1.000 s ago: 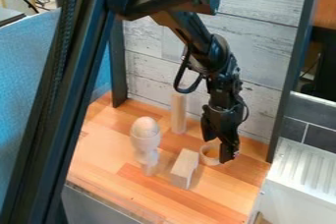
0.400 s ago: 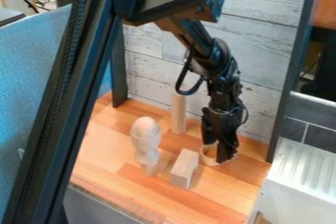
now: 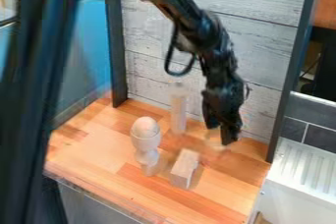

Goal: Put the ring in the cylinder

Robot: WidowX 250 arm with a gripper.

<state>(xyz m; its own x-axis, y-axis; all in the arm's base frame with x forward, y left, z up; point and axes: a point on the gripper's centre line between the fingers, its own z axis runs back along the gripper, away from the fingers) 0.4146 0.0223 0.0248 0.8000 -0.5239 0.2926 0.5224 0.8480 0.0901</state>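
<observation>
The gripper [image 3: 220, 134] hangs above the right part of the wooden surface, shut on the pale wooden ring [image 3: 214, 140]. The ring is blurred between the fingertips and stands off the table. Behind and to the left of it, the pale wooden cylinder [image 3: 178, 111] stands upright near the back wall, apart from the ring and the gripper.
An egg-shaped piece on a goblet-like stand [image 3: 146, 142] is left of centre. A pale wooden block [image 3: 184, 169] lies in front of the gripper. Dark posts frame the whitewashed plank wall [image 3: 154, 78]; a white ribbed rack [image 3: 298, 179] is at the right.
The gripper has closed around the ring and risen with it from the table. The upper arm has shifted up and left, while the cylinder, egg piece and block have stayed put.
</observation>
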